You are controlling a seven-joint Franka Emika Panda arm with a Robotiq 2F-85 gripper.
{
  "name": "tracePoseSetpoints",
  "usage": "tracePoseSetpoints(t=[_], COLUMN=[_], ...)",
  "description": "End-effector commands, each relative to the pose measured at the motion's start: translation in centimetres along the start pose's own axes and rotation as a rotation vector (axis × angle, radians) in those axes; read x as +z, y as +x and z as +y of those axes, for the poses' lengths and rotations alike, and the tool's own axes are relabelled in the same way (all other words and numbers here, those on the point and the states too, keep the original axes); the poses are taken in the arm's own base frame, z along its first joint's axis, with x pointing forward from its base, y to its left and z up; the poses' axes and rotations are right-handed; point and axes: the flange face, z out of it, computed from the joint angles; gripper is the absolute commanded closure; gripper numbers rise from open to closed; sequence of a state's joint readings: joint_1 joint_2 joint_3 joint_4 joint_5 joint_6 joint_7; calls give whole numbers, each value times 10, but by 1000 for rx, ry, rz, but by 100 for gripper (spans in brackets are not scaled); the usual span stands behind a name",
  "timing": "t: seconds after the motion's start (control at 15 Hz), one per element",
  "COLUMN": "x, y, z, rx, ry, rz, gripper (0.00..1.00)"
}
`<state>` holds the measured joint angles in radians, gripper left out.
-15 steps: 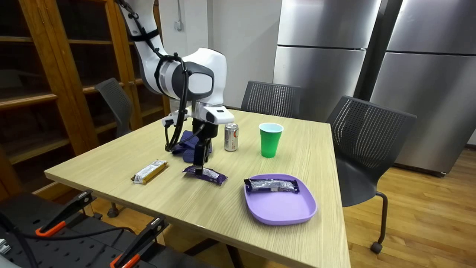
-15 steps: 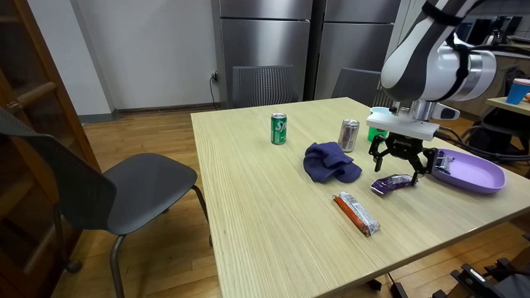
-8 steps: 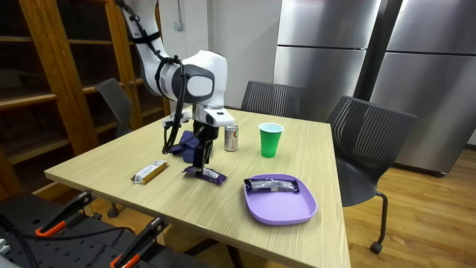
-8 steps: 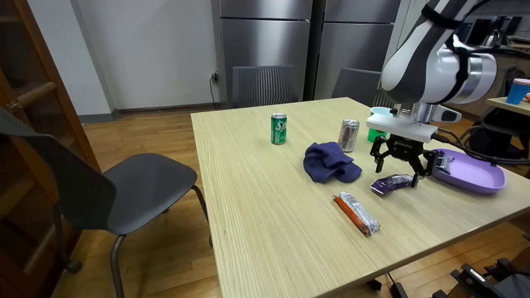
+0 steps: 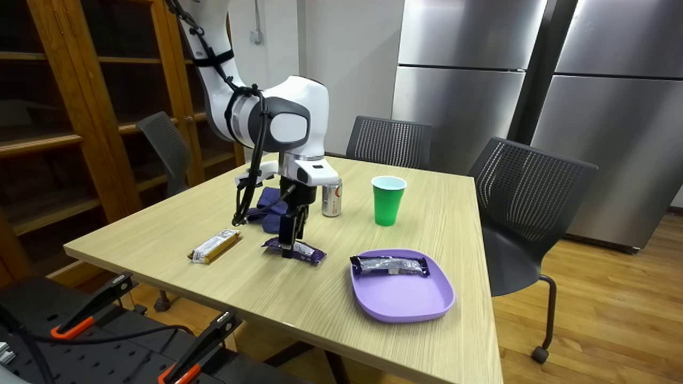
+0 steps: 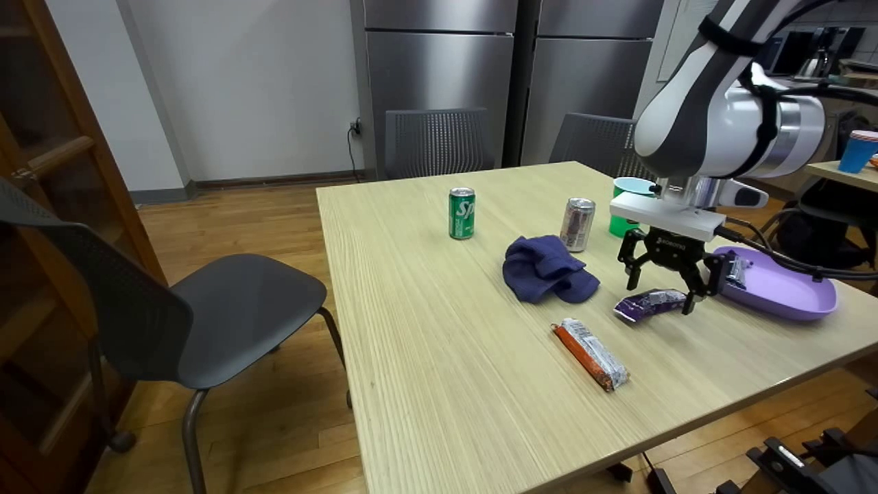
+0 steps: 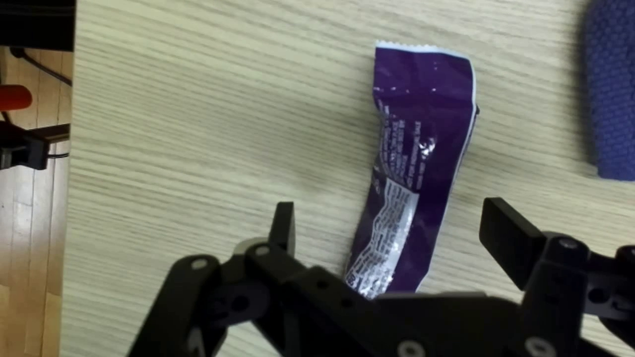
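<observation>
My gripper [image 7: 392, 220] stands open, low over the table, its two fingers on either side of a purple-wrapped bar [image 7: 421, 148]. In the wrist view, table surface shows between the bar and each finger, so neither visibly touches it. The bar lies flat; its lower end is hidden behind the gripper. In both exterior views the gripper [image 6: 660, 293] is right above this bar [image 6: 638, 307]. A lilac plate [image 5: 400, 304] is nearby, with another dark purple and silver bar [image 5: 392, 265] lying across it.
A bar in an orange and white wrapper [image 6: 591, 353] lies near the table's edge. Behind the gripper are a crumpled navy cloth [image 6: 549, 267], a silver can [image 6: 577, 225] and a green cup [image 5: 388, 202]. Farther off stands a green can [image 6: 461, 214]. Chairs [image 5: 533, 181] surround the table.
My gripper has come down a little toward the purple bar and shifted slightly sideways. Its fingers remain spread. The bars, plate, cloth, cans and cup have stayed in place.
</observation>
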<state>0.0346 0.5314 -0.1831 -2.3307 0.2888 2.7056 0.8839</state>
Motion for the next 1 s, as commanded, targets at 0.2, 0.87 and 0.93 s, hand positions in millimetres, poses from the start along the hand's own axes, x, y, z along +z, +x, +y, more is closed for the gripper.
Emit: tracePoseSetpoints(t=[0.2,0.87,0.93], x=[-4,-8,-10], y=[1,2,2], z=[0,3,3], rx=[26,22,20], ry=[22,26,30], rz=[-2,2,3], gripper=[54,97,97])
